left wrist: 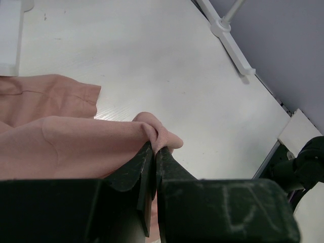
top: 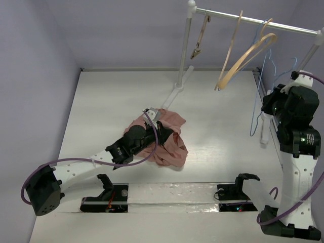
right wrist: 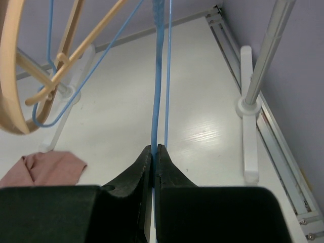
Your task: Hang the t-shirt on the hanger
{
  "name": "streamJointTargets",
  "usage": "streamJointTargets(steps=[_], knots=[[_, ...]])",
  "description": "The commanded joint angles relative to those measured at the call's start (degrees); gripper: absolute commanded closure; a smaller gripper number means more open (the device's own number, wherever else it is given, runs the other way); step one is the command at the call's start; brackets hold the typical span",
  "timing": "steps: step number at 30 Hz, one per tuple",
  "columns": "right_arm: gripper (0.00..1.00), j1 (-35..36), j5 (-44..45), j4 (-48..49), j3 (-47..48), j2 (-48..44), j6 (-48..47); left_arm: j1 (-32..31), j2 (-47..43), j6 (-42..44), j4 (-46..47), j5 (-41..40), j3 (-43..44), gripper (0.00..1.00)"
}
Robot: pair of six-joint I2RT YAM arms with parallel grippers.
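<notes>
From above, I see the t-shirt (top: 171, 146) bunched mid-bench under my left claw (top: 155, 129). The hanger (top: 257, 101) dangles near the right edge at my right claw (top: 269, 108).

Left wrist: the claw pinches only a thin fold, which may slip when lifted.

Right wrist: the claw is pressed onto blue wire, which could twist or snag the wooden hangers (right wrist: 20, 86).
</notes>
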Motion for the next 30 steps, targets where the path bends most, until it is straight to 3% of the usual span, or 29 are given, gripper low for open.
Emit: streamJointTargets(steps=[1,6,9,15,22,30], knots=[[1.00,-0.33,-0.97,-0.72,-0.57,-3.95,0.60,-0.06,0.32,-0.31,4.60,-0.16,0.51,1.00],[1.00,-0.33,1.66,-6.69,1.11,-4.92,2.17,-0.06,1.29,-0.48,4.78,0.10,0.95,1.00],[1.00,-0.33,0.62,-10.29,-2.92,-6.59,4.10,-0.06,1.03,-0.57,4.78,-0.42,0.95,1.00],[1.00,-0.33,-10.38,-15.13,-9.71,-12.12,6.92,0.47,-0.12,-0.40,4.87,-0.95,0.60,1.00],[1.00,-0.33,-32.49,-19.70,-12.51,-14.67,8.15,1.00,1.46,-1.01,5.13,-1.04,1.91,1.00],[1.00,2.22,-43.23,-21.47,-18.93,-20.12,8.68,5.64,6.55,-2.76,5.48,-0.52,4.90,1.00]])
